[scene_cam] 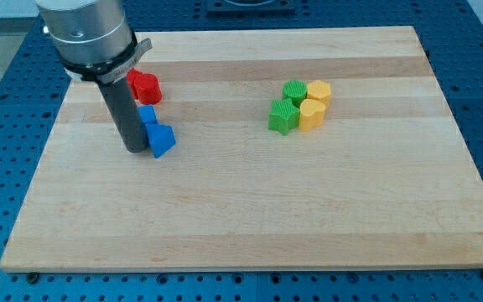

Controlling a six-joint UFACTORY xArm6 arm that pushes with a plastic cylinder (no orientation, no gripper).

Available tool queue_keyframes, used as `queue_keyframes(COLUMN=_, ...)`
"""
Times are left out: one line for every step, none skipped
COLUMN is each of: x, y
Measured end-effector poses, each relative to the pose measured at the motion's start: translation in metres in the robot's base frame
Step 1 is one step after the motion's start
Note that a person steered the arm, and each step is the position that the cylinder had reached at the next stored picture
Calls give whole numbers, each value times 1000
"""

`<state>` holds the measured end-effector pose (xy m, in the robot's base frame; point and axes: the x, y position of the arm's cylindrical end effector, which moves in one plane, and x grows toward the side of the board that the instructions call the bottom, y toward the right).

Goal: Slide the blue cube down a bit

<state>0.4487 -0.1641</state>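
A blue cube (pixel 148 115) sits at the view's left, partly hidden by my rod. A second blue block (pixel 163 139), wedge-like, lies just below and right of it, touching it. My tip (pixel 134 148) rests on the board immediately left of the second blue block and below-left of the blue cube. A red block (pixel 145 86) sits just above the blue cube, partly behind the arm.
Two green blocks (pixel 294 92) (pixel 282 116) and two yellow blocks (pixel 319 92) (pixel 310 114) form a tight cluster right of centre. The wooden board (pixel 250 210) lies on a blue perforated table (pixel 7 126). The arm's grey body fills the top left.
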Motion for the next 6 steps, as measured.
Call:
queue_keyframes(x=-18, y=0)
queue_keyframes(x=-35, y=0)
queue_keyframes(x=-52, y=0)
queue_keyframes(x=-45, y=-3)
queue_keyframes(x=-1, y=-16)
queue_keyframes(x=42, y=-13)
